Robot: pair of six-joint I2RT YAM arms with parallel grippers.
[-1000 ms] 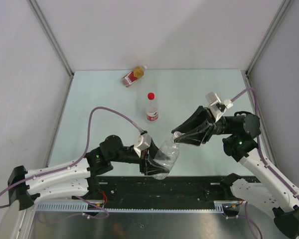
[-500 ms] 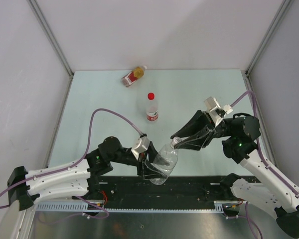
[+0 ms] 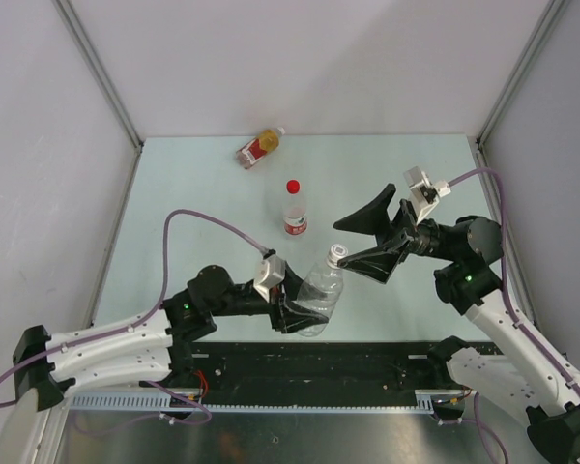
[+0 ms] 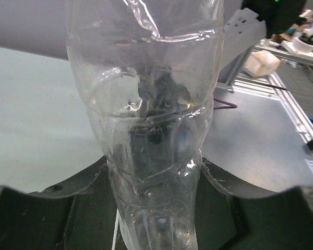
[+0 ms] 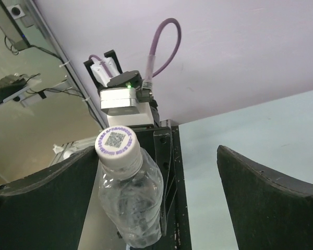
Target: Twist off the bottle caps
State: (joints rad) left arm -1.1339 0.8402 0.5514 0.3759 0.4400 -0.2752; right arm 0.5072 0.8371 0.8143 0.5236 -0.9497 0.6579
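Roughly at the middle of the desk's (image 3: 396,164) near edge, the left gripper (image 3: 292,311) is closed around the body of a clear unlabelled bottle (image 3: 319,293). It holds the bottle tilted, with the neck leaning toward the far right corner. The white cap (image 3: 337,253), printed on top with a small square code, is on the neck. The right gripper (image 3: 339,244) has its fingers spread wide, one on each side of the cap. In the right wrist view the cap sits just beside one finger, and I cannot tell whether they touch.

Near the desk's centre a labelled bottle (image 3: 294,215) with a red cap (image 3: 293,186) stands upright. Close to the far edge, toward the far left corner, a short amber bottle (image 3: 259,147) lies on its side.

The held bottle looks empty, so it is probably very light. Its thin walls appear pinched where the left fingers press, which suggests soft plastic that buckles and may slip or twist under turning force. The cap looks small and stiff. The best hold is likely square on the cap's side wall, with the body gripped firmly but not crushed.
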